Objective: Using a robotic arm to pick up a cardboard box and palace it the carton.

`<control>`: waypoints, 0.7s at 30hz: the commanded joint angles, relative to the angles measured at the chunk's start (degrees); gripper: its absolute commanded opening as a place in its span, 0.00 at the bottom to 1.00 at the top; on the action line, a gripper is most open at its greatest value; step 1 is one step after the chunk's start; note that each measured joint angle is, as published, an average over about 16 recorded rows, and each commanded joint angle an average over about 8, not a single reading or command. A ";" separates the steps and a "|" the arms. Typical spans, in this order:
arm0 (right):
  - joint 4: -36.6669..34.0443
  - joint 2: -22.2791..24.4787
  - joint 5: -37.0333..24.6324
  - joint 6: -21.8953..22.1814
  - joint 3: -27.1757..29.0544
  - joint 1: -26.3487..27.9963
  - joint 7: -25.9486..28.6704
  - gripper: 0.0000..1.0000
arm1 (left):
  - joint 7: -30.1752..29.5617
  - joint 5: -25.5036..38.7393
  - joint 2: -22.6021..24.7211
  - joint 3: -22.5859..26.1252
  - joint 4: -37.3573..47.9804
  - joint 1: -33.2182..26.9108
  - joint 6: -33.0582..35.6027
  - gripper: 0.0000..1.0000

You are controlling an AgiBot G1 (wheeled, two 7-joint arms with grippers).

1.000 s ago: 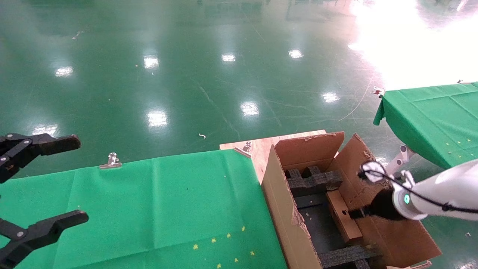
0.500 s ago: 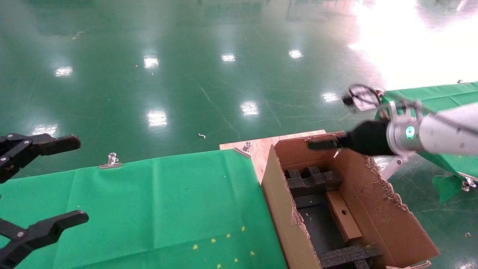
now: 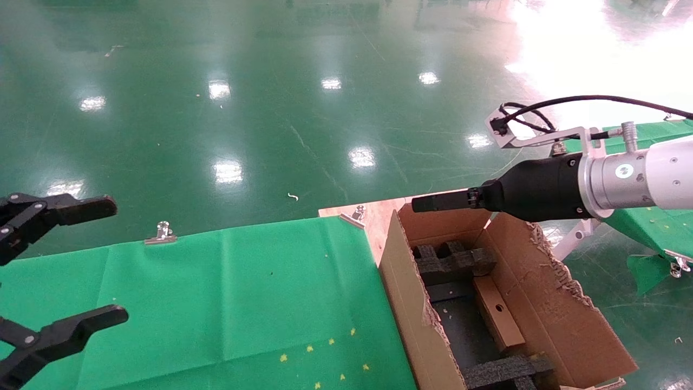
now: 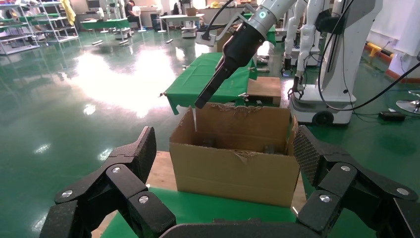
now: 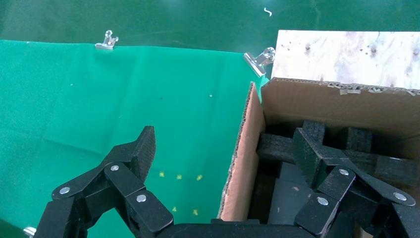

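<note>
Above the carton (image 3: 547,303), right gripper (image 5: 225,148) has risen clear since a second ago, fingers wide and empty; cardboard box (image 3: 498,314) lies inside between the black foam inserts (image 3: 452,260), placement apparently done; left gripper (image 4: 223,163) parked, spread wide.

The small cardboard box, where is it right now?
In the head view the cardboard box lies inside the carton on the robot's right, along its right wall between the black foam inserts, below the raised right claw.
</note>
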 commanded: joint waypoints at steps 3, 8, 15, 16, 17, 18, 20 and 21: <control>-0.09 -0.29 -0.49 -0.02 0.35 -0.63 -0.12 1.00 | 0.00 -0.01 0.00 0.00 0.00 0.00 0.00 1.00; -0.33 -1.07 1.46 -2.04 4.60 -3.71 -4.61 1.00 | 0.00 -0.01 0.00 0.00 0.00 0.00 0.00 1.00; -0.82 -2.68 5.06 -5.88 12.88 -9.83 -13.36 1.00 | 0.00 -0.01 0.00 0.00 0.00 0.00 0.00 1.00; -0.88 -2.91 5.58 -6.43 14.07 -10.70 -14.62 1.00 | 0.00 -0.01 0.00 0.00 0.00 0.00 0.00 1.00; -0.95 -3.13 6.07 -6.96 15.21 -11.55 -15.82 1.00 | 0.00 -0.01 0.00 0.00 0.00 0.00 0.00 1.00; -1.02 -3.36 6.59 -7.51 16.40 -12.42 -17.08 1.00 | 0.00 -0.01 0.00 0.00 0.00 0.00 0.00 1.00; -1.16 -3.81 7.60 -8.59 18.72 -14.14 -19.54 1.00 | 0.00 -0.01 0.00 0.00 0.00 0.00 0.00 1.00; -1.23 -4.04 8.12 -9.14 19.91 -15.02 -20.80 1.00 | 0.00 -0.01 0.00 0.00 0.00 0.00 0.00 1.00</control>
